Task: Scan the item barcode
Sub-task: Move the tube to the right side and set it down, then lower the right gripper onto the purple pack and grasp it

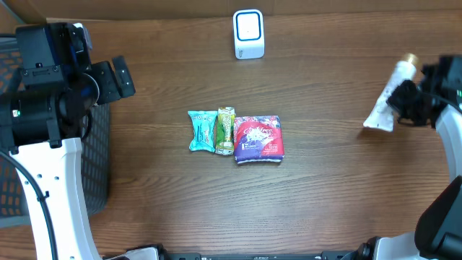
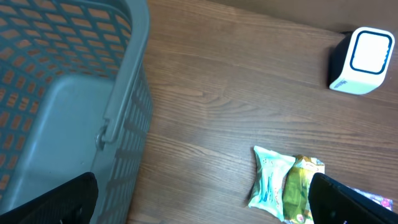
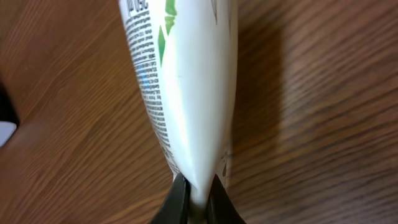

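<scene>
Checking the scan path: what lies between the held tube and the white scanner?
Nothing: overhead, only bare table separates the tube in the right gripper from the scanner.

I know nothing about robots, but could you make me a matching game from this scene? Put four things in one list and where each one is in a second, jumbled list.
Things:
1. white tube
2. white scanner box
3. grey basket
4. purple packet

Places:
A. far edge of the table, near the middle
B. at the table's left side
C. pinched in the right pincer
D. centre of the table, beside a green packet

Pairs: 1-C, 2-A, 3-B, 4-D
</scene>
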Controlling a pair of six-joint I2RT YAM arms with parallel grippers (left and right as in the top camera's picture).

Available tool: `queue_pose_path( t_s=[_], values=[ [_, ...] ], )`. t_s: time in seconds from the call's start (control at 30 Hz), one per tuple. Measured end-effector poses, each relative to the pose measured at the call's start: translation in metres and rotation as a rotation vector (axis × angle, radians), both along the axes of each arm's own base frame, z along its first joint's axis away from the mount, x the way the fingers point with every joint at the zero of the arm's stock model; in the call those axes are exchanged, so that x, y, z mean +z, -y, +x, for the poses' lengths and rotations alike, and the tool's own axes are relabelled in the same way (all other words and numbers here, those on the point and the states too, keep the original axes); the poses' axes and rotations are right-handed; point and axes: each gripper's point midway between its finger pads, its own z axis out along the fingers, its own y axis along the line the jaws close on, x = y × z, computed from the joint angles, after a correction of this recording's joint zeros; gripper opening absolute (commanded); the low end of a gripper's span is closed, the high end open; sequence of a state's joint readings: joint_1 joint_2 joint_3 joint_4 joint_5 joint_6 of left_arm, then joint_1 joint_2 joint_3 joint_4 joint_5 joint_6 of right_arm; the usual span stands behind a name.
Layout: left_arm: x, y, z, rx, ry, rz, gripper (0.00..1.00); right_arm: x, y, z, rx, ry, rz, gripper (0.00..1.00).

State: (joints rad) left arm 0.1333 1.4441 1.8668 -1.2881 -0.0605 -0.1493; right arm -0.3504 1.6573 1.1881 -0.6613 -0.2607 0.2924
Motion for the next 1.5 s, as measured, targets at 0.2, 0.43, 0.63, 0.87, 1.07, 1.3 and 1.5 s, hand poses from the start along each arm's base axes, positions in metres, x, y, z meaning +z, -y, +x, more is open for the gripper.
queue_pose_path(
  t_s=[0.2, 0.43, 0.63, 0.87, 1.07, 1.3, 1.5],
  values=[
    [0.0, 0.0, 0.0, 0.0, 0.001, 0.0, 1.0, -0.036, 0.001, 0.002, 0.037, 0.069, 0.056, 0.04],
    [0.0, 0.0, 0.0, 0.0, 0.0, 0.0, 1.0, -0.059, 0.011, 0.002, -0.015, 0.02, 0.053, 0.3],
    [0.0, 0.0, 0.0, 0.0, 0.0, 0.0, 1.0, -0.049, 0.011, -0.015, -0.061, -0.077, 0.121, 0.57],
    [0.0, 0.0, 0.0, 0.0, 0.001, 0.0, 1.0, 0.01, -0.031, -0.019, 0.066, -0.09, 0.242, 0.6],
    [0.0, 0.0, 0.0, 0.0, 0.001, 0.0, 0.99, 0.018, -0.14, -0.027, 0.378, -0.142, 0.253, 0.6],
    [0.0, 0.0, 0.0, 0.0, 0.001, 0.0, 1.0, 0.011, -0.289, -0.057, 0.815, -0.105, 0.008, 0.7],
    [0.0, 0.0, 0.0, 0.0, 0.0, 0.0, 0.99, -0.008, -0.353, -0.1, 1.029, -0.088, -0.257, 0.68]
  ],
)
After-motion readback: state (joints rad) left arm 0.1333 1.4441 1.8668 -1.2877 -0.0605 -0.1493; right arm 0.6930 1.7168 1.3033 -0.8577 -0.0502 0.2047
